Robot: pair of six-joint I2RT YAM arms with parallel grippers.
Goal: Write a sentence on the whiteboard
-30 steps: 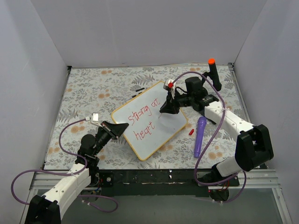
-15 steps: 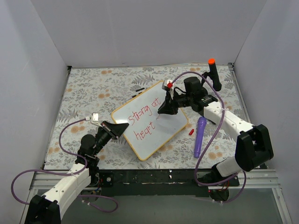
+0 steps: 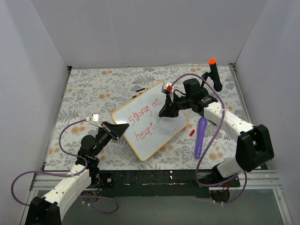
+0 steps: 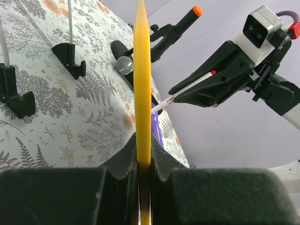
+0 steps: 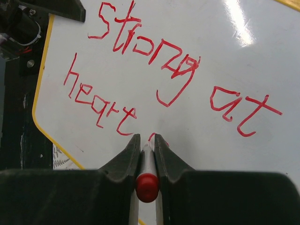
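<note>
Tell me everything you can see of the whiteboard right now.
The whiteboard is a glossy white rectangle with rounded corners and a thin yellowish wood-look frame, held diagonally above the floral mat. Red handwriting in two lines reads "Strong at" and "heart", with a stroke started after it. The left hand is shut on its near-left edge; the marker in the shut right hand appears to touch its face.

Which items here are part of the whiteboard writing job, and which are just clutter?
In use: whiteboard, red sentence on it, marker in right gripper, left gripper clamping the board's edge.
Lying about: purple pen-like object, small red cap, black handle with orange tip.
</note>
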